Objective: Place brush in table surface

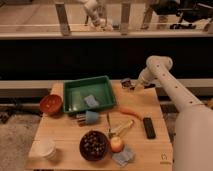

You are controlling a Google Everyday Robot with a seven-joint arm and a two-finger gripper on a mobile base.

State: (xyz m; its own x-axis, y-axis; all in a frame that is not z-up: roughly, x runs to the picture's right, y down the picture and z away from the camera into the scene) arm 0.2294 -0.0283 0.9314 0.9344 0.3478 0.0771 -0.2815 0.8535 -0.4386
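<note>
one gripper (129, 84), far table (150, 102) edge; one tray (70, 93); one carrot (129, 112)

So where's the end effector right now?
In the camera view, the end effector is shut, over the back edge of the table surface, just right of the green tray.

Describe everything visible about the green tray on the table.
The green tray is a rectangular bin that looks plastic, with raised walls and a flat floor, sitting upright on the far left part of the wooden table. A small grey-blue piece lies inside, toward its right front. A red bowl stands just left of it. The gripper, jaws shut, hangs to its right, apart from it.
</note>
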